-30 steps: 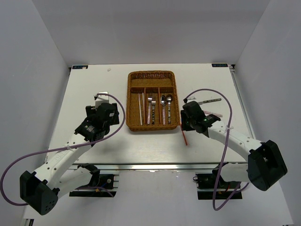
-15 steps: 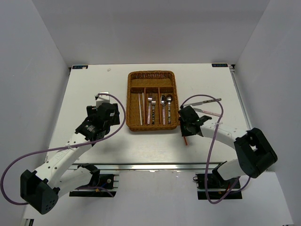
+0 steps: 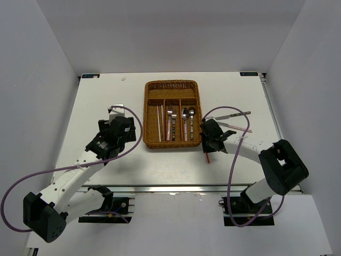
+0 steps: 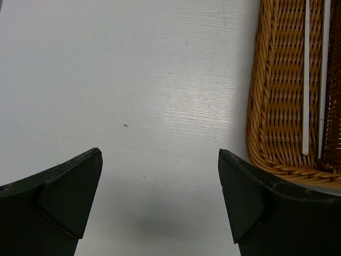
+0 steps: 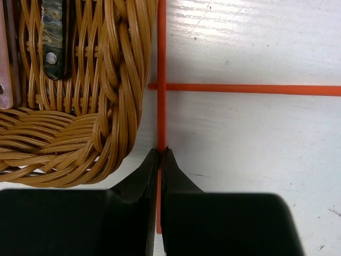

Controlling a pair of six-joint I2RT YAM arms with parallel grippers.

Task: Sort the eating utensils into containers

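**Now the right gripper (image 5: 161,152) pinches a red chopstick (image 5: 161,80) beside the wicker tray (image 3: 145,114)**

The white table (image 3: 106,90) carries the brown woven tray at its middle. The tray has one wide section at the far end and three long narrow ones. The left gripper (image 4: 160,160) hangs over bare table just left of the tray, jaws wide and holding nothing. The right gripper sits at the tray's near right corner, jaws closed on the thin red chopstick, which lies on the table along the tray's outer wall. A second red chopstick (image 5: 250,89) crosses it at a right angle.

Two white chopsticks (image 4: 306,80) lie in the left narrow section. A fork (image 3: 170,114) and a pink-handled piece (image 3: 173,127) lie in the middle one, and two spoons (image 3: 185,113) in the right. Two more utensils (image 3: 237,113) lie on the table right of the tray. Small labels (image 3: 89,76) mark the far table corners, their writing too small to read.
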